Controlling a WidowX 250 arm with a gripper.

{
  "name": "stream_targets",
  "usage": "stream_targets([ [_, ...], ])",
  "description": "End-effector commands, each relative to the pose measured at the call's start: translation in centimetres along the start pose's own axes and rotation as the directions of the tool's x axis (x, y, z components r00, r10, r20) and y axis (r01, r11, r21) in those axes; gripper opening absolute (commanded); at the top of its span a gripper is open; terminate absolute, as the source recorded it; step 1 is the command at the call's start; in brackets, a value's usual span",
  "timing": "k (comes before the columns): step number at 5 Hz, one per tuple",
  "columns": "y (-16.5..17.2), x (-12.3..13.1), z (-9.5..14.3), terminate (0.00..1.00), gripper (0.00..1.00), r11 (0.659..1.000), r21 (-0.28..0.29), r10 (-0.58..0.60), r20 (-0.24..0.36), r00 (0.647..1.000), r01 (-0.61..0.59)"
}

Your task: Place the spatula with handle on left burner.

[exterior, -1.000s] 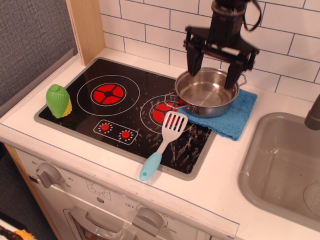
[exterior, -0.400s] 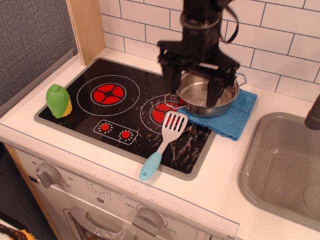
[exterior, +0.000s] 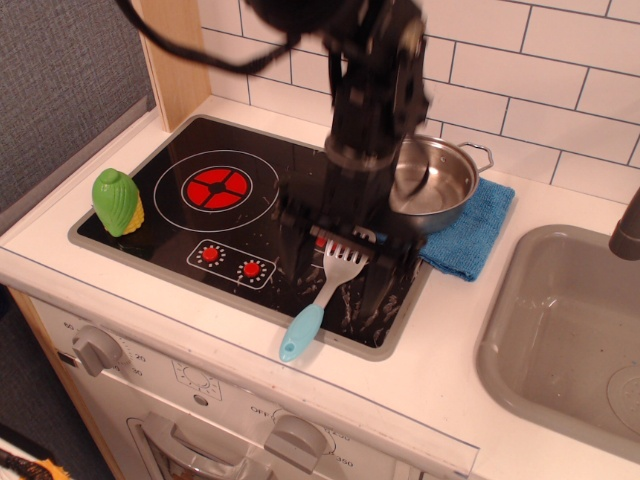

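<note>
Over the scratched burner, the gripper (exterior: 345, 262) had come down from above the pot (exterior: 432, 180), fingers spread around the spatula (exterior: 322, 297), which lay ungrasped, well apart from the left burner (exterior: 216, 187).

Black robot arm, motion-blurred; thick dark column narrowing into a boxy black gripper (exterior: 338, 262) with two dark prong-like fingers (exterior: 296, 250); a black cable loops from above the gripper toward the upper left.
</note>
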State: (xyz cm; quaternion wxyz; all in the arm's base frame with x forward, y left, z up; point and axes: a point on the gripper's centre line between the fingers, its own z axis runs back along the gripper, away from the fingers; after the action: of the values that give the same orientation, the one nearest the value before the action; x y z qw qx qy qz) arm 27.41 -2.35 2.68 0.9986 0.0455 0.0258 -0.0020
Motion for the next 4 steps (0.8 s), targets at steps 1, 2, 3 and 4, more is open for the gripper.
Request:
stream_targets([
  [1,1.5,-2.7,-2.3,0.00,1.00,1.000,-0.005,0.013,-0.057,0.998,-0.014],
  [2,2.1,-3.8,-2.8,0.00,1.00,0.998,-0.060,0.029,-0.048,0.998,-0.032],
  [3,2.1,-4.0,-3.1,0.00,0.00,0.995,-0.096,0.029,-0.038,0.999,-0.032],
  [4,2.1,-4.0,-3.1,0.00,0.00,0.995,-0.099,0.019,-0.030,0.999,-0.022],
])
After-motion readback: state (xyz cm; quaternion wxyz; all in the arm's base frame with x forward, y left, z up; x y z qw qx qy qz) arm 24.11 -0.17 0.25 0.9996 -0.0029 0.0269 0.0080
